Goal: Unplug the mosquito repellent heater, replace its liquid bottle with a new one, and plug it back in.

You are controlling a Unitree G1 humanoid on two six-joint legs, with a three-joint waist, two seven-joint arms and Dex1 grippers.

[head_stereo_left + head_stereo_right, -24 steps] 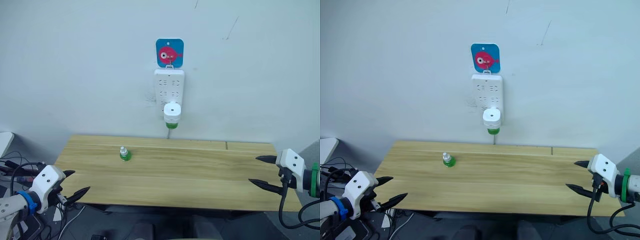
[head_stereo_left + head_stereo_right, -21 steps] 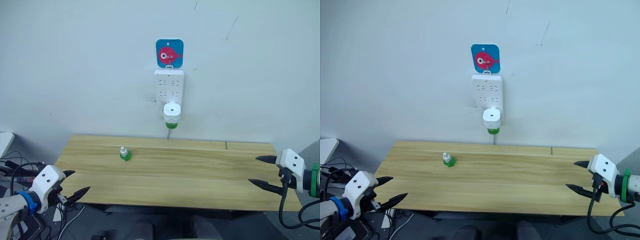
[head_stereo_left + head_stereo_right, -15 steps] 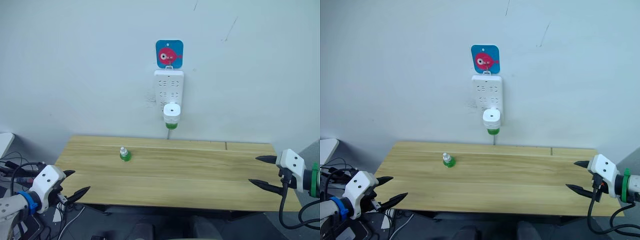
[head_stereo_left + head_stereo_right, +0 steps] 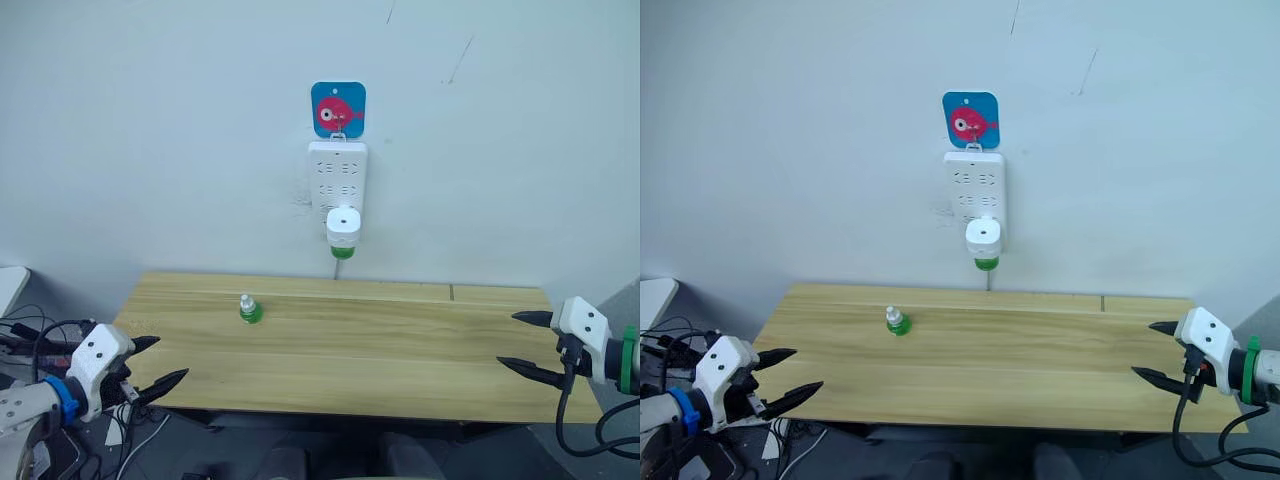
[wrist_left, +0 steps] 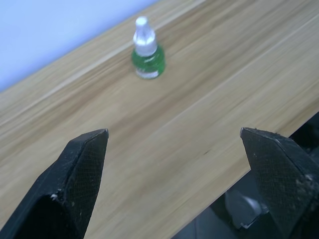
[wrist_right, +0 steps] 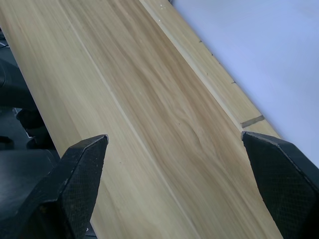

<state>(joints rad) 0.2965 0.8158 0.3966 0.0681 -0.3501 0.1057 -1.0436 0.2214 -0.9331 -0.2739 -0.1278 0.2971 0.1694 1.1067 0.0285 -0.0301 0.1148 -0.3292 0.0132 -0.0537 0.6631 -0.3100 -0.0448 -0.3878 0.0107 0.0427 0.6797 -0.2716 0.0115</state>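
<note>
The white mosquito repellent heater (image 4: 343,227) is plugged into the bottom of a white power strip (image 4: 337,175) on the wall, with a green liquid bottle (image 4: 342,252) hanging under it. A second small green bottle with a white cap (image 4: 249,308) stands upright on the wooden table (image 4: 400,340), back left; the left wrist view shows this bottle (image 5: 145,56) too. My left gripper (image 4: 160,365) is open at the table's front left corner, holding nothing. My right gripper (image 4: 522,346) is open at the table's right edge, also holding nothing.
A blue square hook plate with a pink fish (image 4: 338,108) holds the power strip on the white wall. Cables (image 4: 30,335) lie on the floor left of the table.
My left gripper has shifted slightly up and to the right, inward over the table. The right gripper and the bottles have not moved.
</note>
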